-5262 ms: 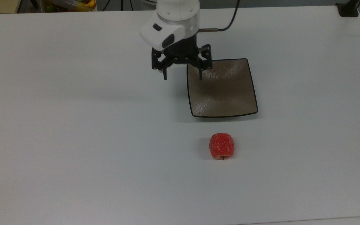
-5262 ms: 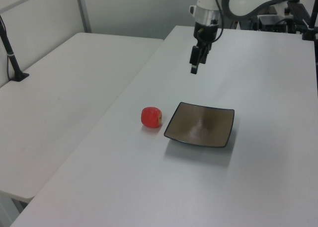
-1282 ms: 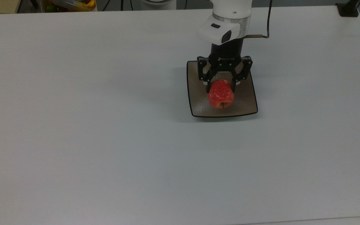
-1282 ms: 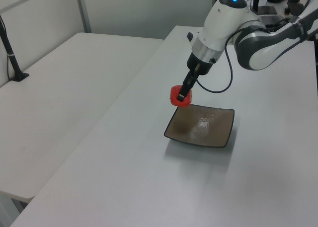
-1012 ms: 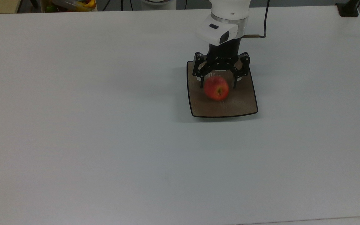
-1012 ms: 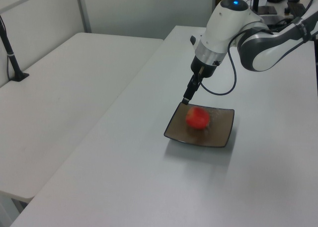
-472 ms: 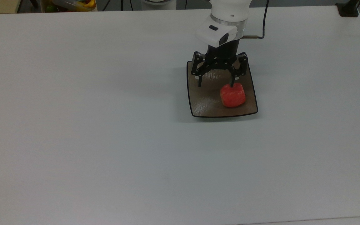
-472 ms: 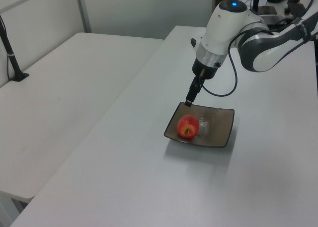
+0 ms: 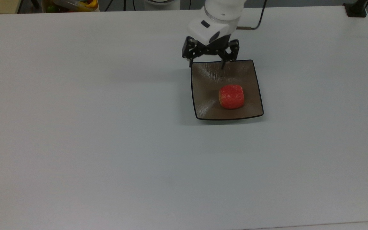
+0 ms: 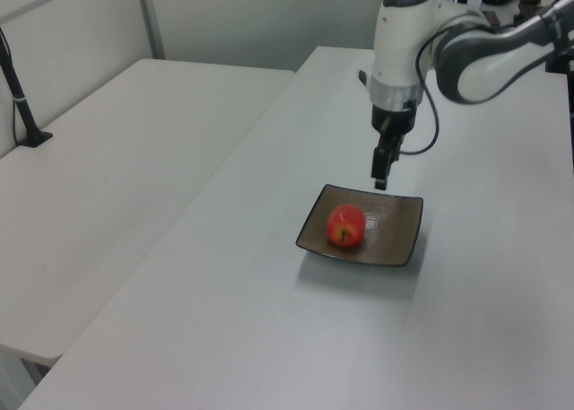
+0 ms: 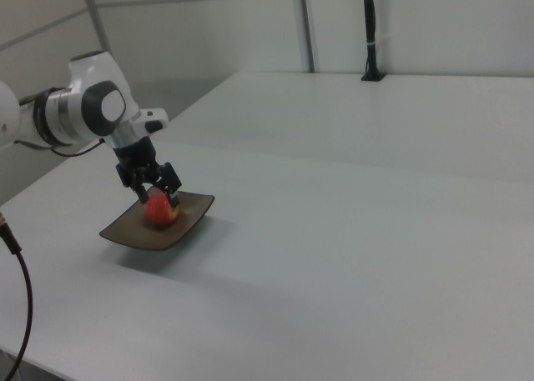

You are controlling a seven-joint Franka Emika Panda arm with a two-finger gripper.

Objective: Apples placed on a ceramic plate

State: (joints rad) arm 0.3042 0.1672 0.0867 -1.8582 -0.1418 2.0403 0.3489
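Gripper [image 9: 207,66] retreated to plate [image 9: 203,105] far edge, fingers apart; apple [image 9: 231,96] lies free, mid-plate.

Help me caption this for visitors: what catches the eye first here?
The red apple stands out at once, sitting alone on the square brownish plate on a plain white table. Next comes the white robot arm, its black gripper open above the plate's far edge in the top view, holding nothing.

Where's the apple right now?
The red apple lies on the square ceramic plate, right of center in the top view, with the open claw above the plate's far edge.
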